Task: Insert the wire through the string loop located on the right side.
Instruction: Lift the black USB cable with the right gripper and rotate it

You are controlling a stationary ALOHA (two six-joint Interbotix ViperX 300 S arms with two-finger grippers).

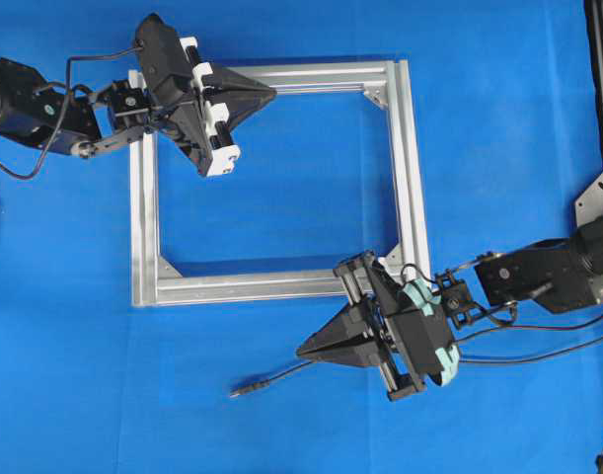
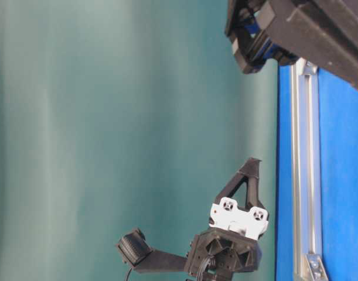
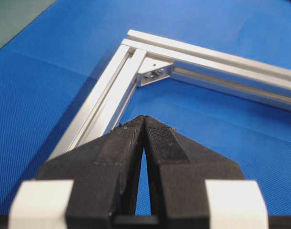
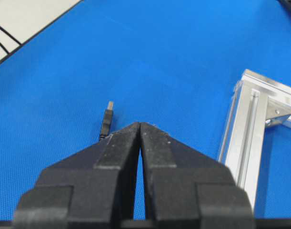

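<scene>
Right claw (image 1: 303, 350) pressed together, empty, just beside the wire (image 1: 266, 379) outside the frame (image 1: 412, 168); left claw (image 1: 271, 95) likewise. Risk: plug nudged away, grasp missed.

Both arms are black, jointed and boxy, with thin black cables looping off their wrists. The left gripper (image 1: 268, 94) has black wedge fingers on a white carriage block with screw holes. The right gripper (image 1: 303, 350) matches, but has a black carriage block and wears pale teal padding behind it.
</scene>
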